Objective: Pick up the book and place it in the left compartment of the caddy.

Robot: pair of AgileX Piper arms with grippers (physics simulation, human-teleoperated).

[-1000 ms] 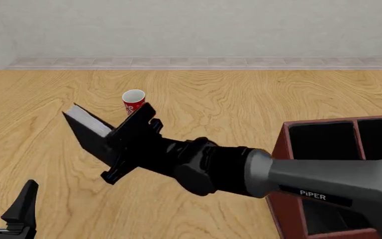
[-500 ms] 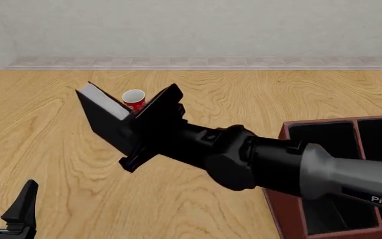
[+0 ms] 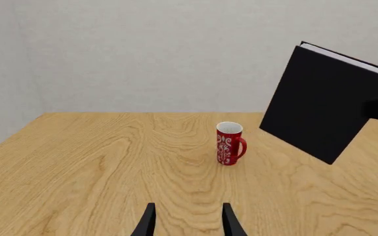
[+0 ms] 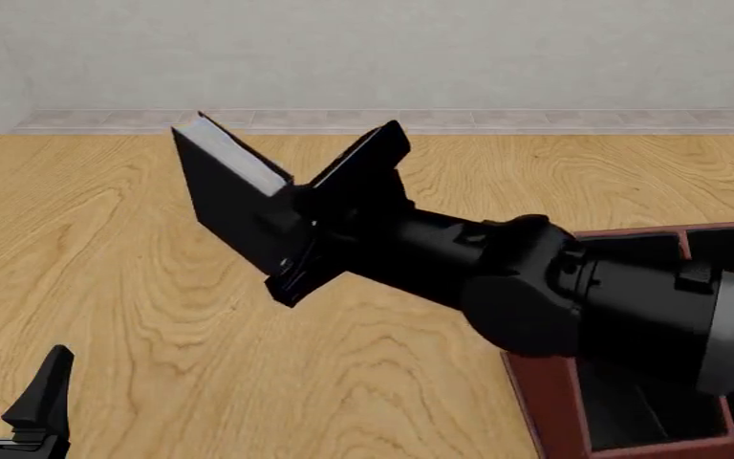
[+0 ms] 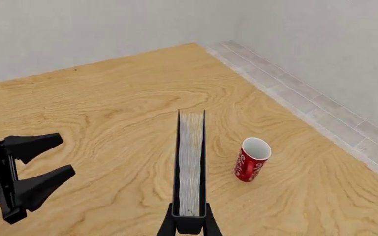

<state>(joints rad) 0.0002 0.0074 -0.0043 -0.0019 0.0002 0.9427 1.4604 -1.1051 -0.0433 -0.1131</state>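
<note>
The book [image 4: 233, 196] is held clear of the wooden table [image 4: 112, 287] by the right end effector [image 4: 293, 229], whose fingers are clamped on its lower end, one against each black cover; in the right wrist view the white page edge [image 5: 190, 162] is seen running straight out between the two fingers [image 5: 167, 223]. From the front the book is seen tilted, its upper corner leaning toward the far left, with the white page edge turned upward and to the right. The caddy [image 4: 549, 378], a reddish-brown box with a black interior, is seen at the near right of the table, largely covered by the right arm; its left compartment [image 4: 622, 411] is only partly visible beneath the arm, and the book is well apart from it, up and to the left. A red mug [image 3: 229, 143] with a white pattern is shown standing upright on the table in the left wrist view, below and beside the raised book. The left end effector [image 4: 10, 387] is seen low at the near left corner of the table with its fingers spread apart and nothing between them.
</note>
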